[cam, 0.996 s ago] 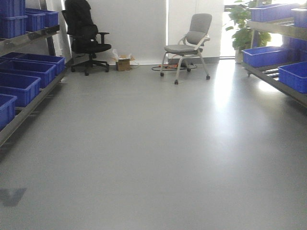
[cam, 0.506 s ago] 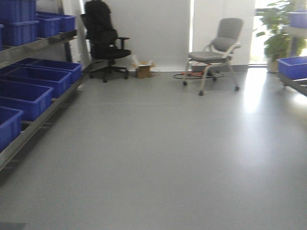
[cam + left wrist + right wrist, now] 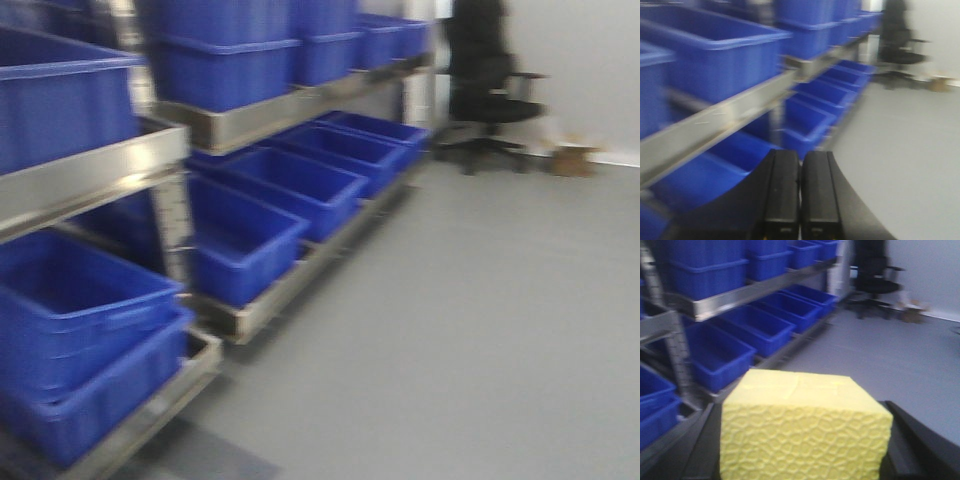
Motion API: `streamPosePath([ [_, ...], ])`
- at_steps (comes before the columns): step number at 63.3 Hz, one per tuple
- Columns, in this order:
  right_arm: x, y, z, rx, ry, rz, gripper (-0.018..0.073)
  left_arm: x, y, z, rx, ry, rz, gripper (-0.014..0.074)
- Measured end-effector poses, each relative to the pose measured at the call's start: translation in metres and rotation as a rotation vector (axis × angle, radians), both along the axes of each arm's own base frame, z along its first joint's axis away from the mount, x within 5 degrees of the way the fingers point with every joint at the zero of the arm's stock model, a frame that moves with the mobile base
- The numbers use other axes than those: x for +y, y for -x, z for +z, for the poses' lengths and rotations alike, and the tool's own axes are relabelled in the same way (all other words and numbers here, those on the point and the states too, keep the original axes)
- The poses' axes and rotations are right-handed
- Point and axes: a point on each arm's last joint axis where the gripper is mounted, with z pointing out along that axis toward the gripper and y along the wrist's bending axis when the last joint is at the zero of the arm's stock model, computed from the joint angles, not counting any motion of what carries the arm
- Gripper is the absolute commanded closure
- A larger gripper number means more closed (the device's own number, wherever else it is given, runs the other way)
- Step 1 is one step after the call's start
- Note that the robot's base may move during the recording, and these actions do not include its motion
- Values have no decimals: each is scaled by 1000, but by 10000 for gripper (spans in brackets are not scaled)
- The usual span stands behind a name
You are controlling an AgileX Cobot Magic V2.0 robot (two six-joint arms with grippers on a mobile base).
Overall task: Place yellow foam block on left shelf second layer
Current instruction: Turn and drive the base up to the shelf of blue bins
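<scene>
The yellow foam block (image 3: 805,425) fills the bottom of the right wrist view, held between the two black fingers of my right gripper (image 3: 805,450), which is shut on it. My left gripper (image 3: 800,162) is shut and empty, its pads pressed together, and points along the left shelf (image 3: 740,112). The shelf is a metal rack (image 3: 95,175) with rows of blue bins (image 3: 250,235) on its layers. It stands to the left of both grippers. Neither gripper shows in the front view.
Blue bins (image 3: 722,355) line the lower layer and more bins (image 3: 225,60) sit on the layer above. A black office chair (image 3: 485,80) and a small cardboard box (image 3: 573,158) stand at the far end. Grey floor (image 3: 480,330) lies to the right.
The front view has swung left. The left shelf with its blue bins is now close and fills the left half. The grey chair and the right shelf have left the view.
</scene>
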Motion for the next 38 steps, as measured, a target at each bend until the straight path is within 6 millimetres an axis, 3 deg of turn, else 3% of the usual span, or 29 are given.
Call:
streamPosePath([
  [38, 0, 0, 0, 2, 0, 0, 232, 0, 0, 0, 0, 0, 0, 460],
])
